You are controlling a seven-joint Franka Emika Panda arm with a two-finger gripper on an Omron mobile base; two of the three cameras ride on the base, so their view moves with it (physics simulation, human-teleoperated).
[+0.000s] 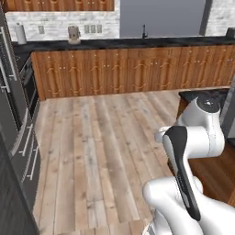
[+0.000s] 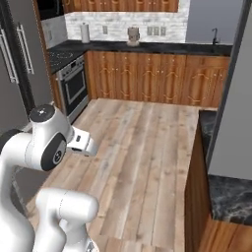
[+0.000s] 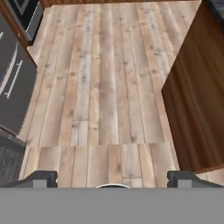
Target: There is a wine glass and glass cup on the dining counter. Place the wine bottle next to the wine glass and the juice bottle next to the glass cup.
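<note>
Above pale plank floor, wide-open empty pincer beside veined black dining counter.

The dining counter is cut off by the right and bottom edges of the right base view, a grey column hiding part of its top; in the left base view a corner of it shows behind the arm. In the hand view the fingers are mostly hidden, tips alone rising, spread wide apart
</note>
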